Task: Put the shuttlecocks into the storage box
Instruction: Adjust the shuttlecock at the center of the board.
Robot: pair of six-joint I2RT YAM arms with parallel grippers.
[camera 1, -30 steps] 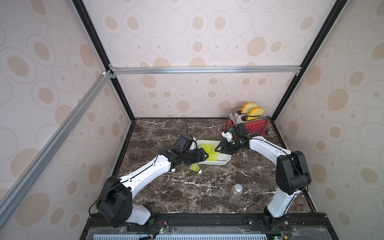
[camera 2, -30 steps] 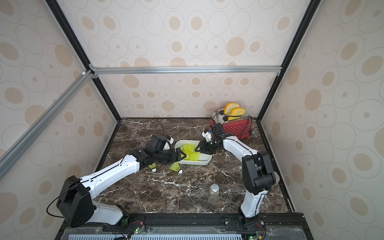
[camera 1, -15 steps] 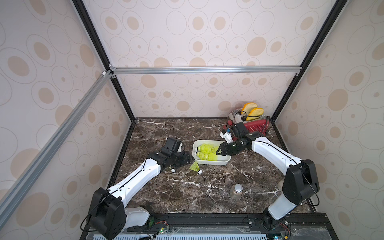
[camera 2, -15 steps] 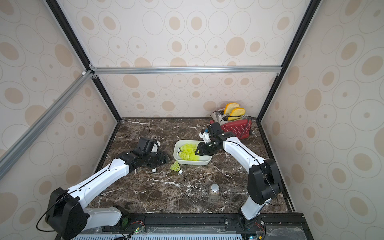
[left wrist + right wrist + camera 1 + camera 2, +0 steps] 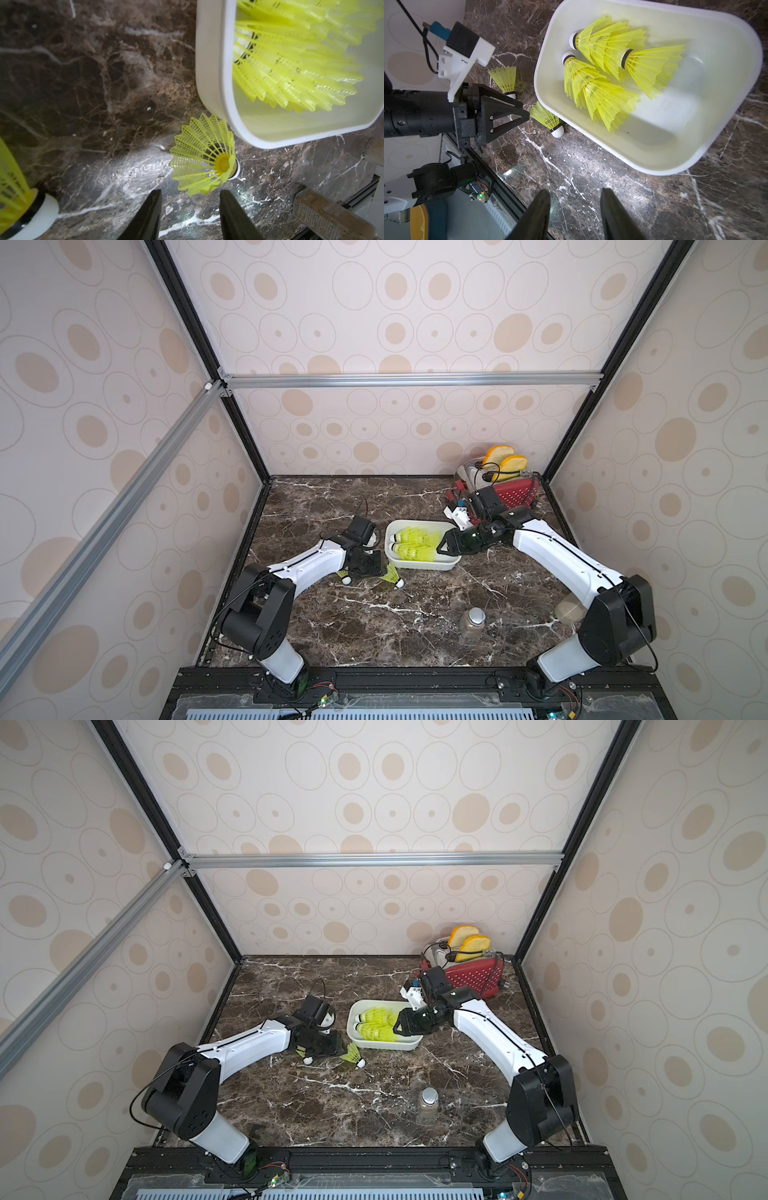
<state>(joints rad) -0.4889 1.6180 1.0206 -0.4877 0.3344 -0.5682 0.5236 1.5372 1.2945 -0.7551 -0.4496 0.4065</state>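
1. In the lower centre of a top view, the jar (image 5: 472,624) is standing aside on the table (image 5: 374,622), playing no part.
2. Just left of centre, the left gripper (image 5: 376,568) is closing towards the skirt rim of a shuttlecock (image 5: 390,574) lying just outside the box (image 5: 419,565). A second shuttlecock (image 5: 345,578) is lying left of it, half hidden under the gripper.
3. At centre, the box is holding nested shuttlecocks (image 5: 411,551) in two rows, so most of the job is looking done, with these two seemingly remaining.
4. Over the box's right end, the right gripper (image 5: 441,548) is hovering with jaws apart, carrying nothing.
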